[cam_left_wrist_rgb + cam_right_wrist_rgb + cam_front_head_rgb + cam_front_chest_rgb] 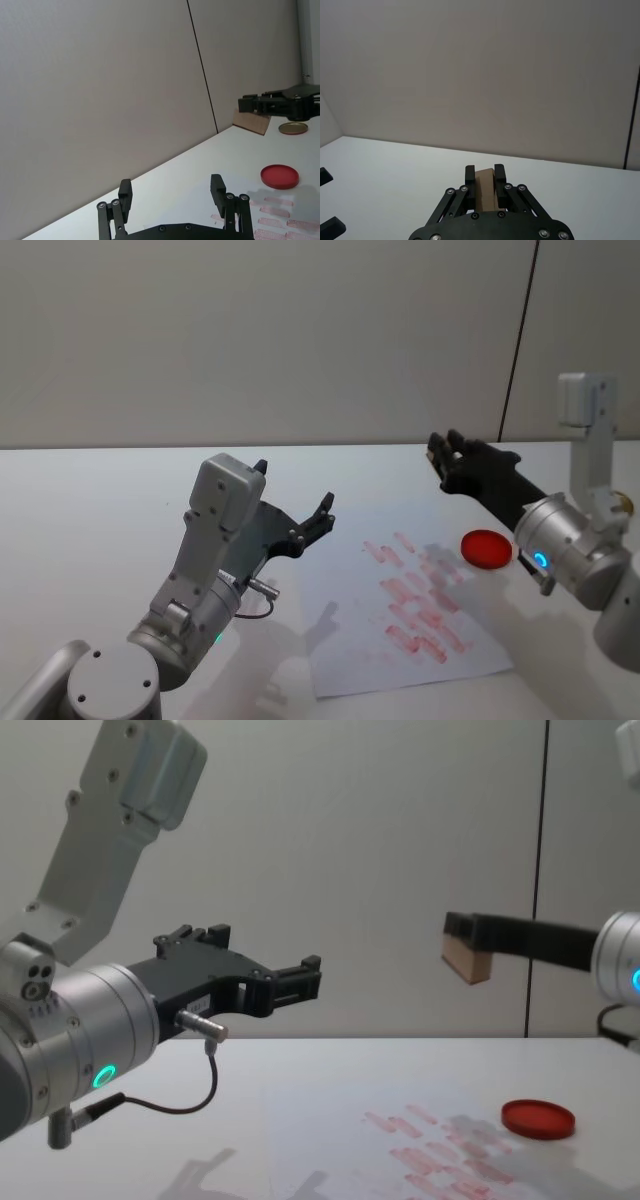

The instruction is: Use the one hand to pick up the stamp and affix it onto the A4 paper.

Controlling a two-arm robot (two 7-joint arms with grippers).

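Observation:
My right gripper [445, 455] hangs in the air above the table's far right, shut on the stamp [466, 960], a light-tan wooden block. The right wrist view shows the stamp [485, 195] clamped between the two black fingers. It is well above the A4 paper [350, 645], a white sheet with rows of red-pink stamp marks lying flat at the centre right. The left gripper [293, 487] is open and holds nothing, hovering over the paper's left edge. From the left wrist view, the right gripper [250, 104] and the stamp [251, 121] appear far off.
A flat round red ink pad [487, 547] lies on the table just right of the paper, under the right arm. A small gold lid [293, 128] sits farther right. A grey wall closes off the back of the white table [90, 510].

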